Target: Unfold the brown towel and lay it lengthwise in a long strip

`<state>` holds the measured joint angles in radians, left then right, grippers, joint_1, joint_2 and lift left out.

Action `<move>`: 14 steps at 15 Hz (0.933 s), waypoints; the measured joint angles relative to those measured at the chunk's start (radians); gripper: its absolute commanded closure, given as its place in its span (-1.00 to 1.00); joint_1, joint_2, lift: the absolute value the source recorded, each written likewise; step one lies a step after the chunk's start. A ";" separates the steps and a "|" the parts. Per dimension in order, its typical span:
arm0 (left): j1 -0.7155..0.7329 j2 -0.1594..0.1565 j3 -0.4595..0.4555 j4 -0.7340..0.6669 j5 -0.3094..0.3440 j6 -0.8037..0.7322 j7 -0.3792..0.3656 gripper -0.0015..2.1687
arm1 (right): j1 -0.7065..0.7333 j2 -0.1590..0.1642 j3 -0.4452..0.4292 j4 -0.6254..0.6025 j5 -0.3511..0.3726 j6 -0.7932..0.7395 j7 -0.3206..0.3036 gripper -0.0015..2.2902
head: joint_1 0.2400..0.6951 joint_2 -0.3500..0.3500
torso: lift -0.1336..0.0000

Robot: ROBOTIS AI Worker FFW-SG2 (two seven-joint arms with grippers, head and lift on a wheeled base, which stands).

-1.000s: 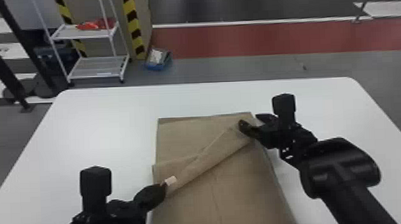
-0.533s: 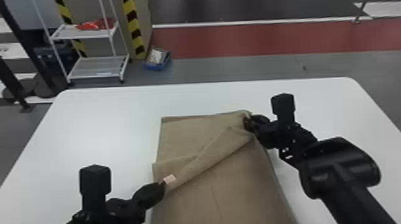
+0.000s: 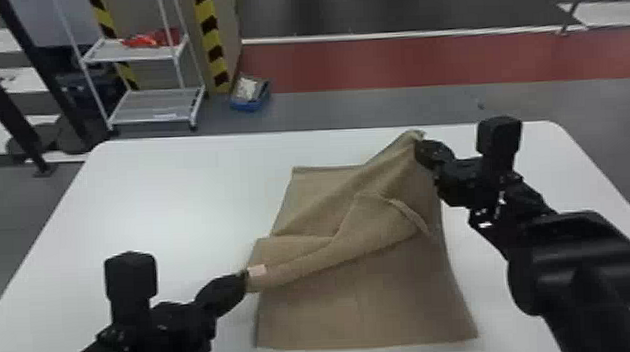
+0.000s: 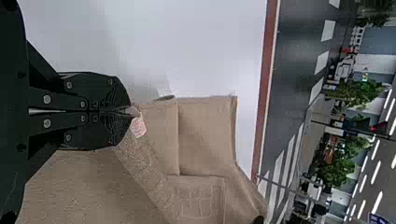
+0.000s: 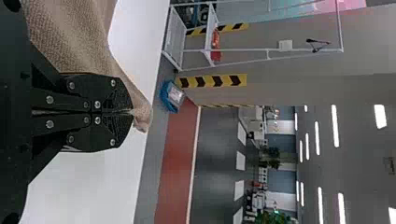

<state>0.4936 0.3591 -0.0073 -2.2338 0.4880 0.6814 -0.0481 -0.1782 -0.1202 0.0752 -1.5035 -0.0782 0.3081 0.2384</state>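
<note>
White and round-cornered, the surface filled most of the head view, with a strip of red floor crossing behind it along the upper right. Beyond its far edge, at the upper left of the frame, stood a pale metal rack, and a blue bin sat on the floor near it. On the surface, from the centre to the lower right of centre, lay the brown towel, partly folded over itself, a loose flap crossing it in slanting creases toward the upper right. Left of the towel's lower half, the left pincer was closed on its edge, just beside a small pale label. At the towel's upper right, the right pincer gripped the cloth near a raised corner. Seen from its own wrist, the left pincer had its tips pressed together on the fabric; in the other wrist view, the right pincer nipped the towel too, with a bit of cloth poking out past its tips.
</note>
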 measured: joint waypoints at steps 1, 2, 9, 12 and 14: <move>0.001 -0.001 0.012 -0.004 0.004 -0.003 0.002 0.40 | 0.025 -0.008 -0.032 -0.044 0.000 0.009 -0.004 0.35 | 1.00 -0.01 | -0.84; 0.002 -0.002 0.024 -0.008 0.008 -0.004 0.004 0.40 | 0.057 -0.021 -0.066 -0.091 0.000 0.023 -0.013 0.35 | 1.00 -0.05 | -0.84; -0.047 -0.001 0.063 0.012 0.041 -0.018 0.010 0.40 | 0.374 -0.083 -0.318 -0.311 -0.013 0.010 -0.061 0.34 | 1.00 -0.52 | -0.84; -0.081 -0.003 0.054 0.030 0.034 -0.016 0.021 0.40 | 0.525 -0.059 -0.379 -0.406 -0.007 0.002 -0.129 0.34 | 1.00 -0.67 | -0.84; -0.097 -0.003 0.055 0.041 0.031 -0.016 0.021 0.40 | 0.624 -0.025 -0.411 -0.473 -0.004 0.001 -0.134 0.34 | 1.00 -0.71 | -0.84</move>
<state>0.3963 0.3558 0.0478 -2.1931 0.5189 0.6651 -0.0274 0.4456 -0.1452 -0.3362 -1.9768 -0.0821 0.3092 0.1040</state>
